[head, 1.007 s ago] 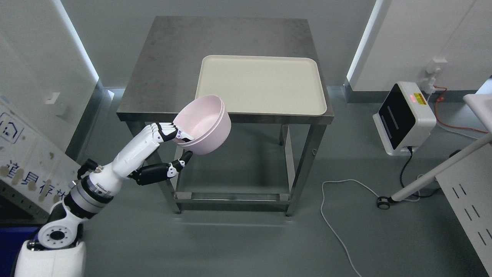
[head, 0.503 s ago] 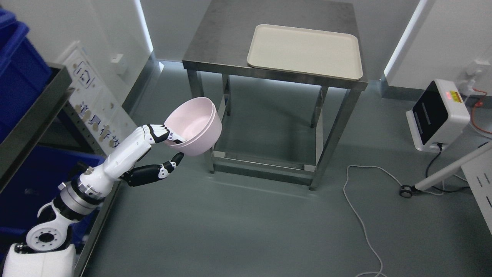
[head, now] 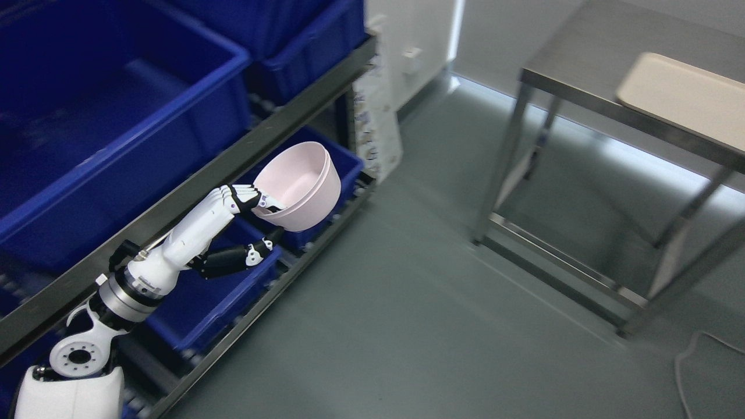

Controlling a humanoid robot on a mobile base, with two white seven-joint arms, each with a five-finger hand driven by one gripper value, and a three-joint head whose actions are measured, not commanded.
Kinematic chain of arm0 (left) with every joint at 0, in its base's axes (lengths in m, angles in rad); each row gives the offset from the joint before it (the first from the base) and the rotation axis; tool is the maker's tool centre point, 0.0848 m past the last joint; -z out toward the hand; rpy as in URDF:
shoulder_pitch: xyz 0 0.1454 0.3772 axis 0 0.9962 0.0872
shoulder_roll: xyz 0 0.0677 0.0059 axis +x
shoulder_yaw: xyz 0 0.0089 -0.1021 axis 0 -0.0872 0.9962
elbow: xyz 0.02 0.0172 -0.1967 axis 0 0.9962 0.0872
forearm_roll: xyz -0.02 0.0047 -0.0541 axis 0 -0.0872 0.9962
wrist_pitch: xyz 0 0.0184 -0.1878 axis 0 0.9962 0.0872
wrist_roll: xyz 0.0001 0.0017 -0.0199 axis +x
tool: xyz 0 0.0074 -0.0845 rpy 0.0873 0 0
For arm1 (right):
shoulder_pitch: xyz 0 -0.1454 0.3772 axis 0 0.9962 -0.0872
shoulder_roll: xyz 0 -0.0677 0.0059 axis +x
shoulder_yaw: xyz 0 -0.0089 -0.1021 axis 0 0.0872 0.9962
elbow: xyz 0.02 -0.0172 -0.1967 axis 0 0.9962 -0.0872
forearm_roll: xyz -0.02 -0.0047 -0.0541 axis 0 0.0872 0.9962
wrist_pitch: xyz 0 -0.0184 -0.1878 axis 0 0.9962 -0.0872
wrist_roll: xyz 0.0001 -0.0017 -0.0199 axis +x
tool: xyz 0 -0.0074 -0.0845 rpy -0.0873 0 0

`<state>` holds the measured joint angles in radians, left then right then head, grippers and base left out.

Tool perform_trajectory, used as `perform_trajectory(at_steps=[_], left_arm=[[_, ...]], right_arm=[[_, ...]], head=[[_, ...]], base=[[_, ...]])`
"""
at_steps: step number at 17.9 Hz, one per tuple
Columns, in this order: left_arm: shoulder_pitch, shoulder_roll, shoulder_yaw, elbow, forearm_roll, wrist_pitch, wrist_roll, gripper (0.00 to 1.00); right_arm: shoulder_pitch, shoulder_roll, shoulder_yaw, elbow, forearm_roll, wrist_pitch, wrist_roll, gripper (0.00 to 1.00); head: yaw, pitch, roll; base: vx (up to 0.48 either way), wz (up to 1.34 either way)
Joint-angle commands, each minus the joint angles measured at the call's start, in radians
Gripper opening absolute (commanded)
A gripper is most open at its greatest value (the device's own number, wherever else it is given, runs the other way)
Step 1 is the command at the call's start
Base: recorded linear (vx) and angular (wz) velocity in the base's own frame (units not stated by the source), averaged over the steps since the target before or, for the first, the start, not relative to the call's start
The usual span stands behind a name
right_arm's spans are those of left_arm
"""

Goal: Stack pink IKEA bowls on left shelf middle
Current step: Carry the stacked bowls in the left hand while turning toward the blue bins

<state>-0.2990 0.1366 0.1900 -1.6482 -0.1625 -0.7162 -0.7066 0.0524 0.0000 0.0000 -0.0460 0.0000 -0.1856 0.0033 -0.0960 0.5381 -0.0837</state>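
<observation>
Two nested pink bowls (head: 300, 186) hang tilted in the air, mouth turned up and to the left. My left hand (head: 256, 218) is shut on their near rim, with the fingers (head: 244, 195) over the edge and the black thumb on the outside. Behind the bowls stands a metal shelf rack (head: 192, 186) filling the left side of the head view. It carries large blue bins (head: 105, 116) on its upper level and smaller blue bins (head: 204, 291) lower down. My right arm does not show.
A steel table (head: 605, 110) with a cream tray (head: 687, 96) stands at the upper right. Grey floor lies between it and the rack. A white labelled panel (head: 378, 128) leans at the rack's far end. A cable (head: 698, 355) curls at the lower right.
The whole view has swung left: the table slid to the right edge and the blue-bin rack came in. The hand keeps the same hold on the bowls.
</observation>
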Motion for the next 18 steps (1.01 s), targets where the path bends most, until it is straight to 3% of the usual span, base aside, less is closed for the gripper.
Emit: perform_trajectory(at_steps=[1,5,8,12,18], left_arm=[[-0.011,-0.055,-0.052,-0.001,-0.002,0.0,0.001,0.05],[-0.054,-0.077,-0.063,-0.001,-0.008,0.004,0.002,0.05],[-0.196,-0.118,-0.082,-0.002,-0.009,0.049,0.002,0.05],[-0.351,-0.119,-0.099,0.002,-0.245,0.249,0.01,0.05],[-0.396,-0.108,-0.051,0.036,-0.457,0.431,0.012,0.05]], right_arm=[[0.0,-0.017,-0.009,0.0,0.008,-0.002,0.0,1.0],[0.0,-0.017,-0.011,0.0,0.008,0.0,0.0,1.0],[0.0,-0.017,-0.009,0.0,0.008,0.0,0.0,1.0],[0.0,-0.017,-0.009,0.0,0.008,0.0,0.0,1.0],[0.0,-0.017,-0.009,0.0,0.008,0.0,0.0,1.0]], head=[[0.0,0.0,0.0],[0.0,0.0,0.0],[0.0,0.0,0.0],[0.0,0.0,0.0],[0.0,-0.001,0.0]], base=[[-0.251,1.33],[-0.216,1.3],[-0.168,1.15],[-0.136,0.98],[-0.028,0.24]])
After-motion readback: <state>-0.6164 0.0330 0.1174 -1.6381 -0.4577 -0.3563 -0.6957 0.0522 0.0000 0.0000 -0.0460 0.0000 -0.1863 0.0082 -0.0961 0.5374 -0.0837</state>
